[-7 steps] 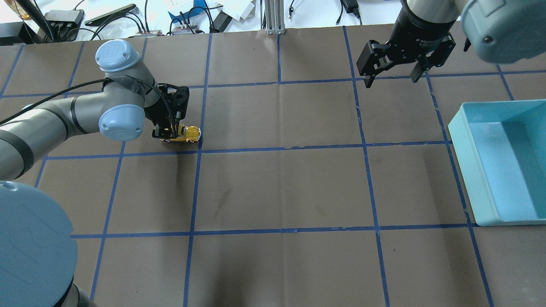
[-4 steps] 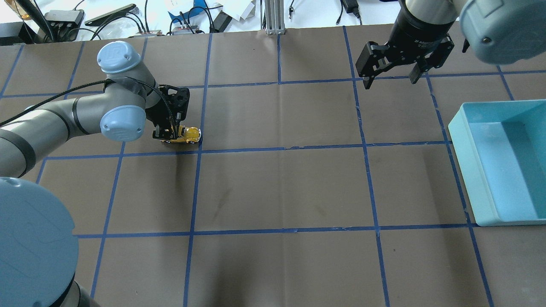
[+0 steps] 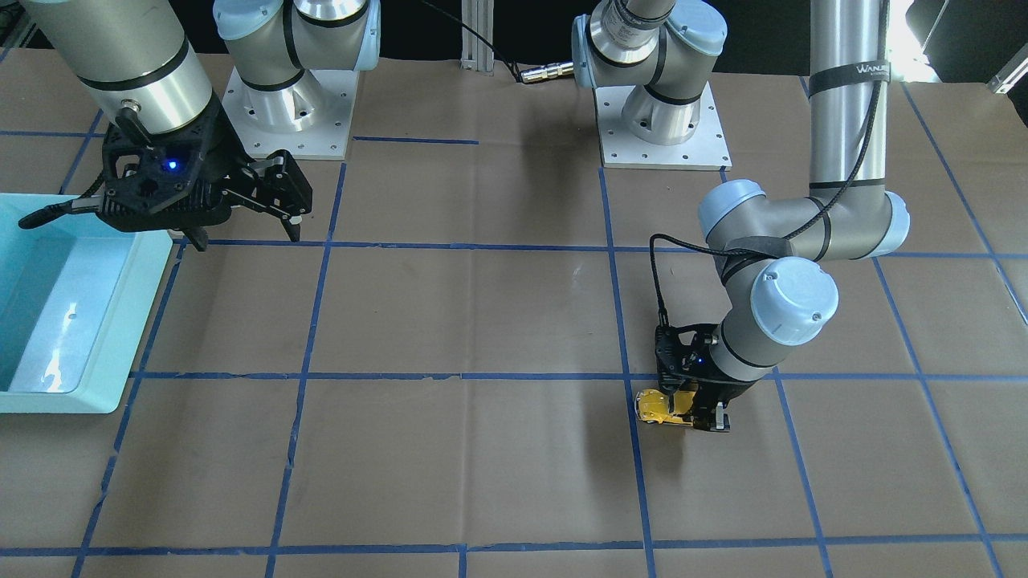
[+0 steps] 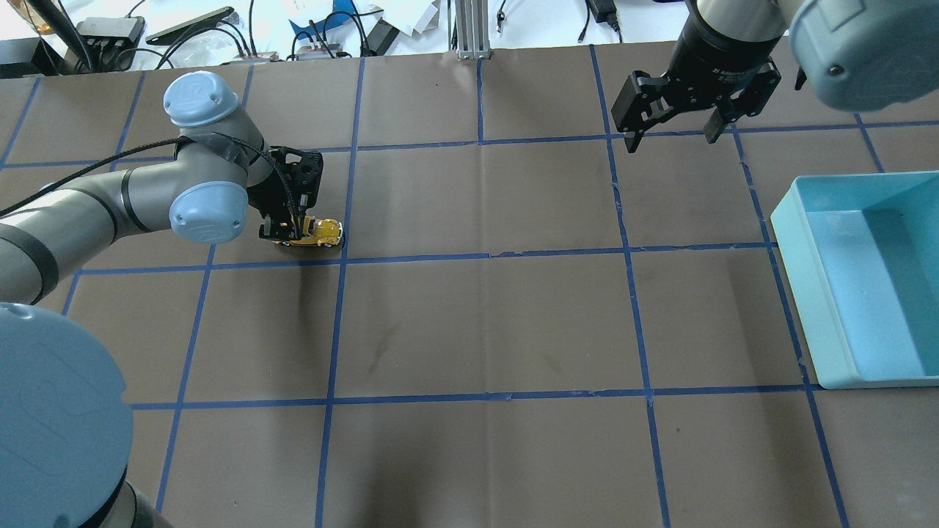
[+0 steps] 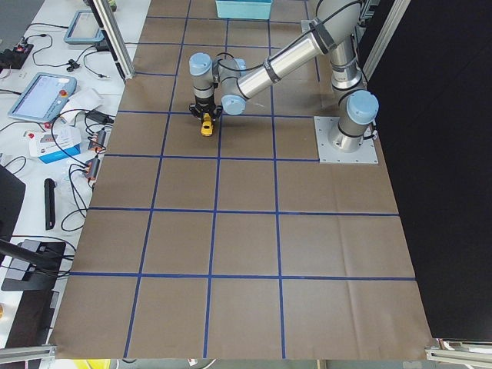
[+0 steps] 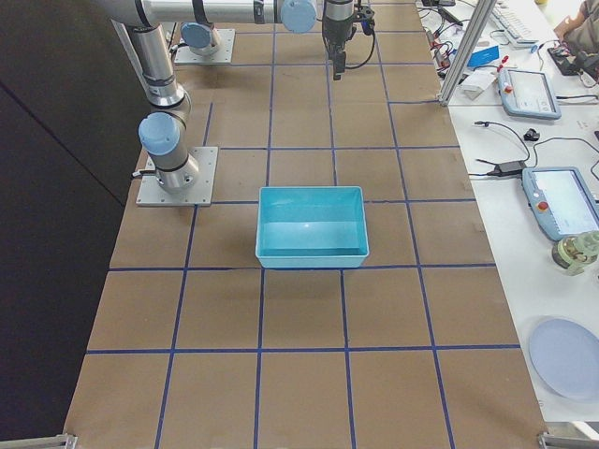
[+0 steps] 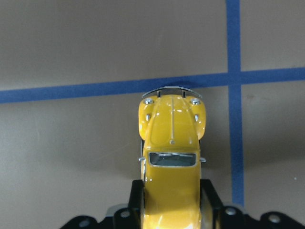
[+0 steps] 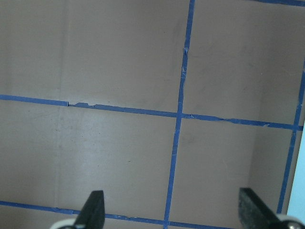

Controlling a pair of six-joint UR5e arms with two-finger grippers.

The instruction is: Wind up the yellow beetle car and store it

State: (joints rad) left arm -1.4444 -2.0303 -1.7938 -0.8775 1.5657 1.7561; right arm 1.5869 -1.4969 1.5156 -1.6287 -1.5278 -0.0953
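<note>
L gripper (image 4: pixel 282 232) jaws clamped on rear of yellow beetle car (image 4: pixel 317 232); nose pokes out ahead of jaws, wheels on surface. Car dragged back a touch vs 0.6 s ago, prob. a wind-up stroke. R gripper (image 4: pixel 675 138) jaws spread, empty. Bin (image 4: pixel 807 293) well apart; storing not begun.

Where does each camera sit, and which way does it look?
Front-facing: across the table, facing the robot; both arms, left gripper gripping the yellow beetle car, picture's right.
Overhead: behind the robot's shoulders, looking forward and down; both arms, teal bin right.
Exterior left: table's end, left arm nearest.
Exterior right: opposite end, bin central, arms at top.
Left wrist: down onto the car between its jaws.
Right wrist: down onto taped table, open jaws at bottom.
Shared: front-facing and overhead both show car, bin, both arms.
</note>
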